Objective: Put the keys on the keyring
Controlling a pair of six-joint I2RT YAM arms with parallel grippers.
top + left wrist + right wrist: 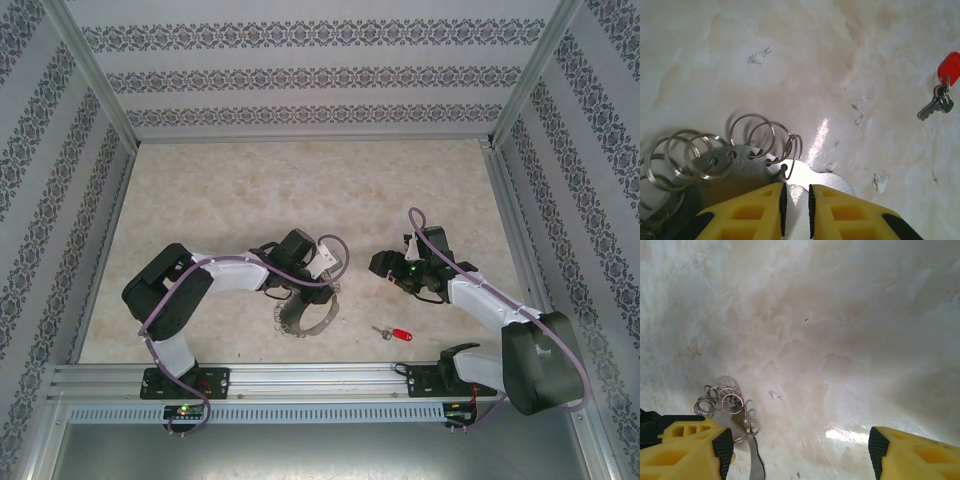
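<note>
The keyring (305, 322) is a grey metal band edged with wire loops, standing tilted on the marbled table. My left gripper (298, 298) is on it. In the left wrist view its yellow fingers (796, 186) stand close together with the keyring's (740, 170) band running between and under them. The key (398, 333), with its red head and short silver blade, lies loose on the table to the right, at the right edge of the left wrist view (942, 97). My right gripper (385, 270) hangs open and empty (800, 440), its left pad well clear of the keyring's loops (732, 402).
An aluminium rail (320, 378) runs along the near edge, close in front of the key. Patterned walls and metal posts (95, 100) enclose the table on three sides. Small pale flakes (760, 56) dot the surface. Open tabletop (300, 190) stretches toward the back wall.
</note>
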